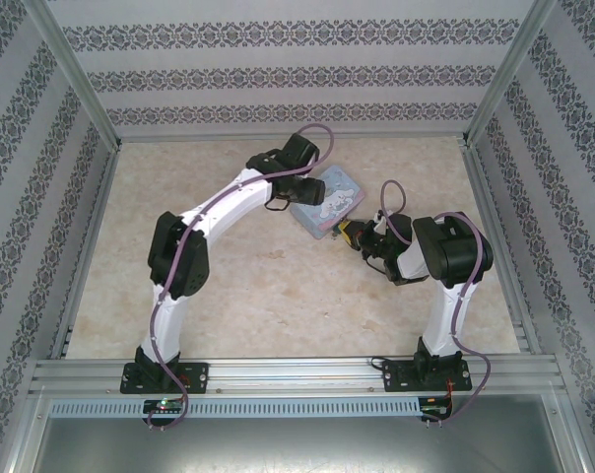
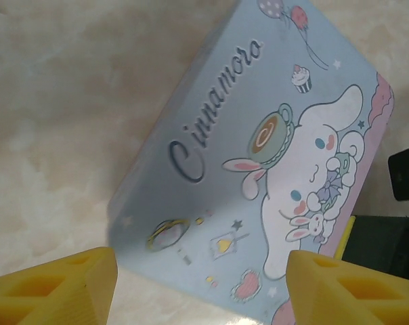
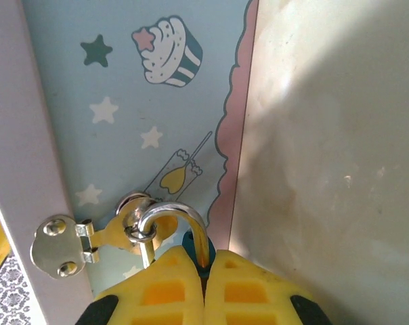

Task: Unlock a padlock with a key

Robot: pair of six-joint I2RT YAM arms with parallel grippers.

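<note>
**A:** Where is the padlock [image 3: 191, 244] sitting?

**B:** It's hanging at the glossy tin's [image 2: 259, 135] edge, its steel shackle looping through the hasp [image 3: 62, 245]. The right gripper [image 3: 206, 271] is pinching its tiny blue body, fingers together.

**A:** Handling?

**B:** I'm guessing light, hard and slippery, so best held by the flat body. The left gripper [image 2: 201, 284] is hovering over the tin, fingers apart.

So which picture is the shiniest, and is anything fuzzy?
Right wrist view: light and shadow split the table, and the shackle glints against the tin box. Left wrist view: the yellow fingertips look soft up close. Top view: even light, no glare.
</note>
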